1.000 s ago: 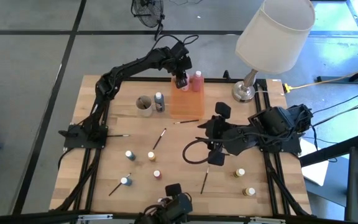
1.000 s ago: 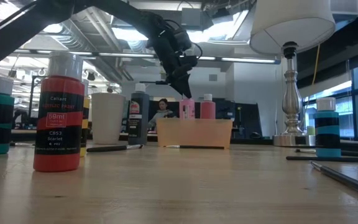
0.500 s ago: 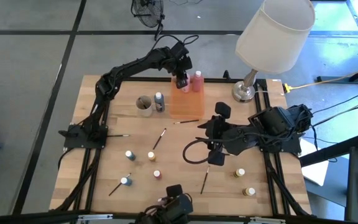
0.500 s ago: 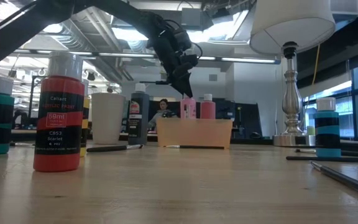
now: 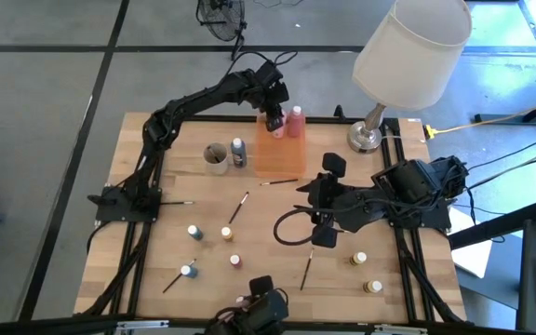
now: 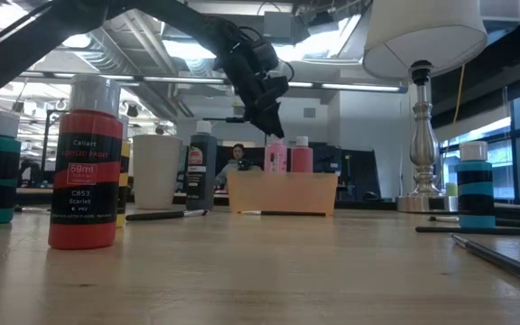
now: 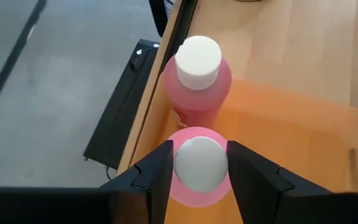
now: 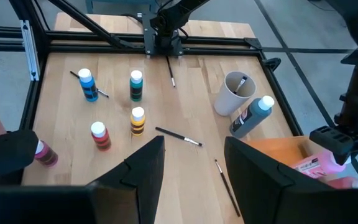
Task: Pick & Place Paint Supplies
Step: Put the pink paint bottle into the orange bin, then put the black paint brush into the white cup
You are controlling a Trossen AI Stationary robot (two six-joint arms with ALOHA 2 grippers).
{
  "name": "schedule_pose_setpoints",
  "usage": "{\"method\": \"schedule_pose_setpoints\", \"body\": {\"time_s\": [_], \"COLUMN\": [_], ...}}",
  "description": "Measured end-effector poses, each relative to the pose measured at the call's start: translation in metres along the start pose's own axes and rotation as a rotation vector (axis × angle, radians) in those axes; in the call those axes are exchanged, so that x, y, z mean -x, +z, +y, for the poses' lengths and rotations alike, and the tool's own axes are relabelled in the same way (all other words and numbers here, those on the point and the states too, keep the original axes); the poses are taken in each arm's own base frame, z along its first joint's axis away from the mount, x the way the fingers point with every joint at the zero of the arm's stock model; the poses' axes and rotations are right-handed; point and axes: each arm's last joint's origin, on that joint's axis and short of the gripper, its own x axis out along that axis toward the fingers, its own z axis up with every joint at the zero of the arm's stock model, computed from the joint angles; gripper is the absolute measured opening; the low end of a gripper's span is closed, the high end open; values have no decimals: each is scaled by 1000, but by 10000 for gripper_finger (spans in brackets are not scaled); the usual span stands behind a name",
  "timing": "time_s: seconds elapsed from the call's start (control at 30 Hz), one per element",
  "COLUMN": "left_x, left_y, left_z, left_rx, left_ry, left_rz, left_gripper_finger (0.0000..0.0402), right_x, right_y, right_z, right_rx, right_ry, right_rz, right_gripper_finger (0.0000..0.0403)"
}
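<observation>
The red paint bottle [image 6: 83,162] label reads "acrylic paint", "59ml", "C853 Scarlet".

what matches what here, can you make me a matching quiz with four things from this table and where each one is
Things:
1. left gripper
2. right gripper
3. dark bottle
4. lamp

Places:
A. beside the white cup
B. back right corner of the table
C. over the pink bottle in the orange tray
D. over the table's middle, holding nothing

Pairs: 1-C, 2-D, 3-A, 4-B
</observation>
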Motion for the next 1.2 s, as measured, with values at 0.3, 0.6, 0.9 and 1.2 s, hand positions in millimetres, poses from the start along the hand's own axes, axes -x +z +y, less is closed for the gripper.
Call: {"method": "schedule_pose_setpoints", "body": {"time_s": [0.3,0.6,0.9,1.2], "left_x": [0,0,9,28], "left_y": [-1,0,5,14], "left_z": [1,0,1,1], "left_rx": [12,54,52,51], "left_ry": [22,23,54,91], "left_rz": [11,10,-27,-106], "left_gripper_finger": [141,146,157,160], "right_x": [0,0,0,0], "right_y": [0,0,0,-1], "right_z": [0,0,0,0], "right_rx": [0,-4,-1,3], "right_ry": [7,8,8,6], "right_rz": [3,2,3,8], "right_gripper_finger": [171,171,171,171]}}
